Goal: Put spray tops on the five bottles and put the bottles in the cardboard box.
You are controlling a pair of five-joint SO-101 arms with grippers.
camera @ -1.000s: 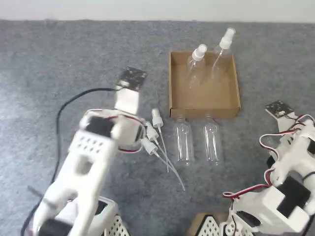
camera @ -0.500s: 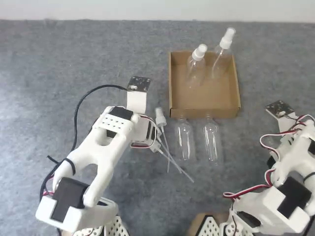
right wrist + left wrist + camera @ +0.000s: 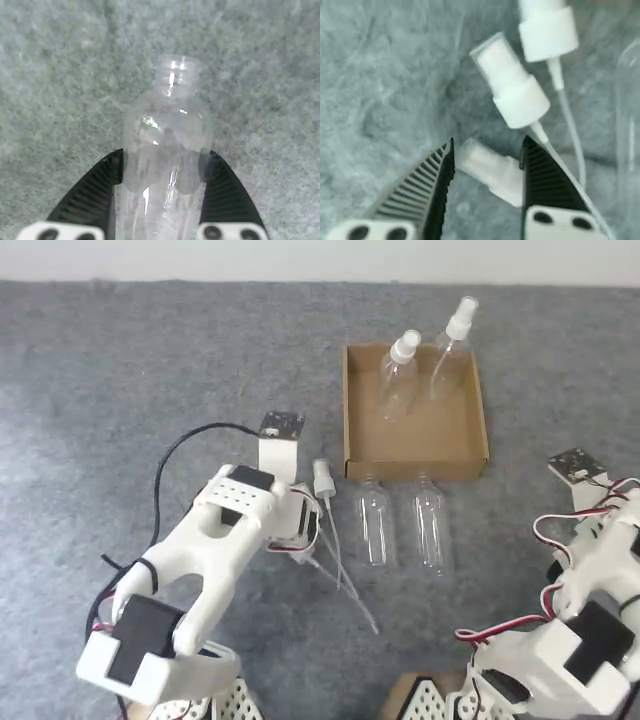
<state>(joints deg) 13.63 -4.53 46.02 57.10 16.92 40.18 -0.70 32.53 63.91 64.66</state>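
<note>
Within left claw [image 3: 488, 142], spray top [image 3: 487, 170], bottle [image 3: 630, 90] beside

Your work surface is grey carpet [image 3: 120, 370]. From above, the cardboard box [image 3: 415, 468] sits on it at 1 o'clock from centre. Two open-necked bottles [image 3: 374, 525] lie side by side just off the box's 6 o'clock wall, necks toward it. Loose spray tops [image 3: 322, 480] lie at their 9 o'clock, tubes trailing toward 5 o'clock.

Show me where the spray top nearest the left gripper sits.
That spray top lies on carpet between the open left gripper's jaws in the left wrist view, beside two other spray tops; from above, left of the loose bottles.
</note>
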